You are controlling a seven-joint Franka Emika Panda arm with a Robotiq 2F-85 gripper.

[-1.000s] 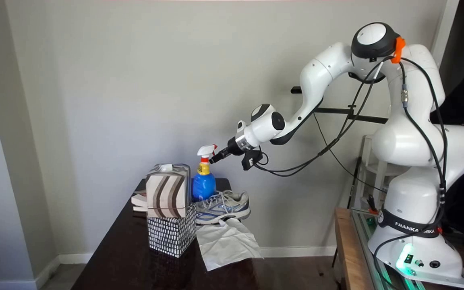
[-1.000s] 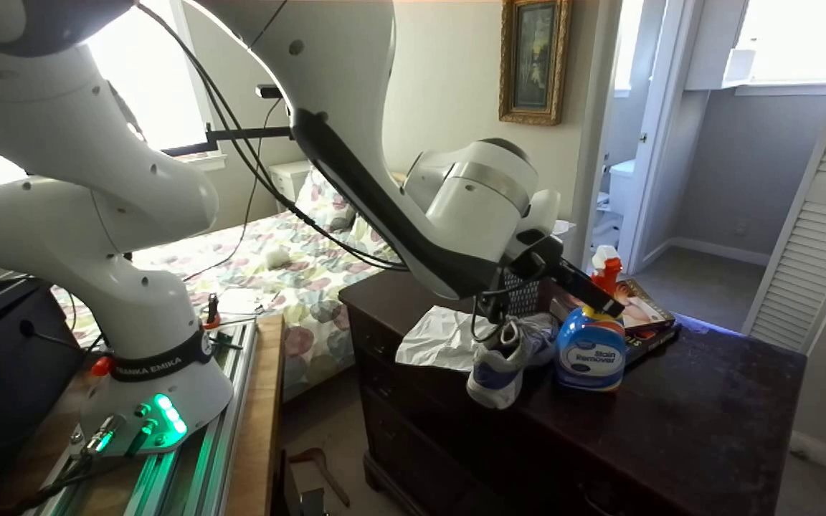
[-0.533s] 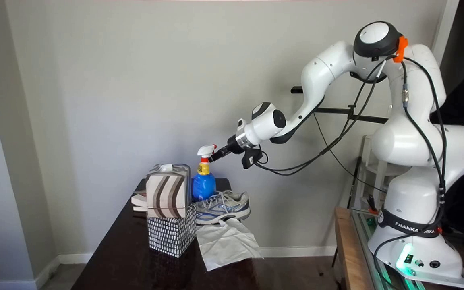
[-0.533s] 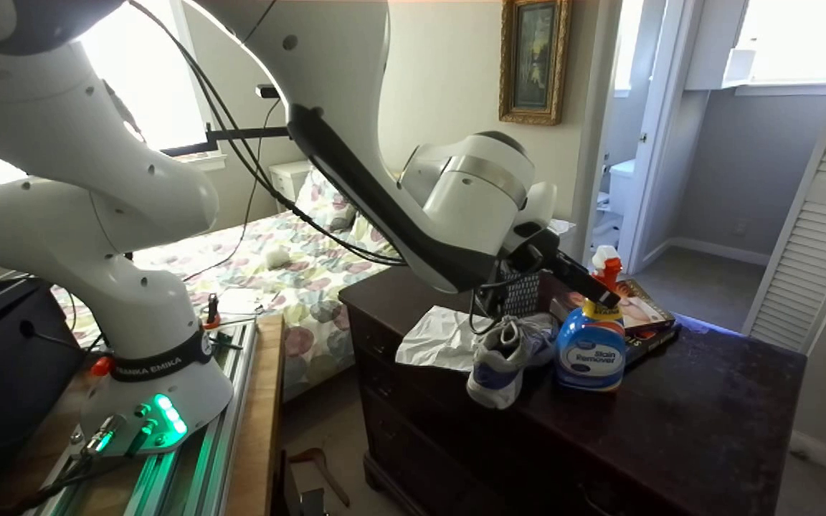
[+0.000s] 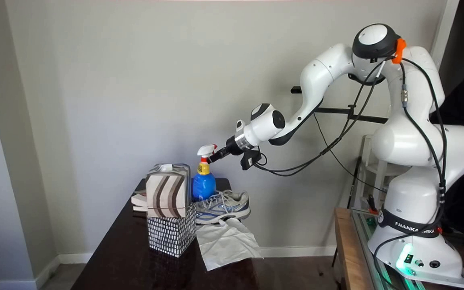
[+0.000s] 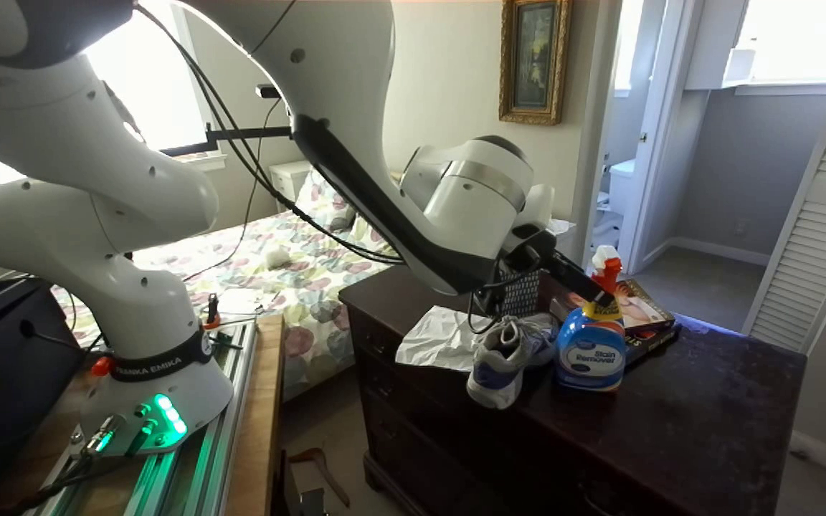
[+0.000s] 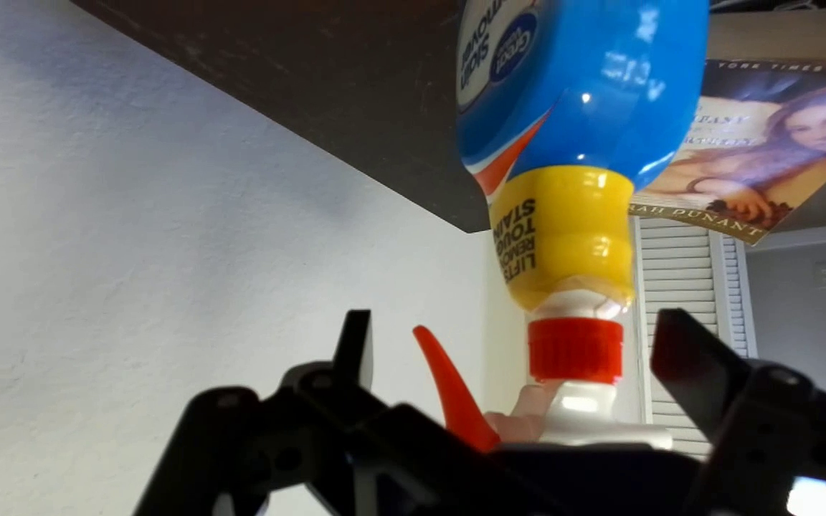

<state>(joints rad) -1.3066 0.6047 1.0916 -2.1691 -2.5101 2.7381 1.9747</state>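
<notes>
A blue spray bottle with a yellow neck, red collar and white spray head stands upright on the dark dresser in both exterior views (image 5: 204, 187) (image 6: 591, 351). It shows upside down in the wrist view (image 7: 585, 93). My gripper (image 7: 512, 344) is open, its fingers wide apart. The red collar and red trigger (image 7: 452, 387) appear between the fingers, with gaps on both sides. The gripper tips are at neck height in both exterior views (image 5: 211, 160) (image 6: 603, 295). I cannot tell whether a finger touches the bottle. The gripper's body hides part of the spray head.
A grey-white shoe (image 5: 224, 207) stands beside the bottle, near a crumpled white sheet (image 5: 228, 243). A striped package (image 5: 167, 195) rests on a black-and-white patterned box (image 5: 171, 235). Books (image 6: 646, 315) lie behind the bottle on the dresser (image 6: 707, 416). A wall (image 7: 133, 287) runs alongside.
The gripper has shifted slightly about the bottle's neck; its near finger sits a little higher and further left against the bottle in an exterior view. The bottle and other things have not moved.
</notes>
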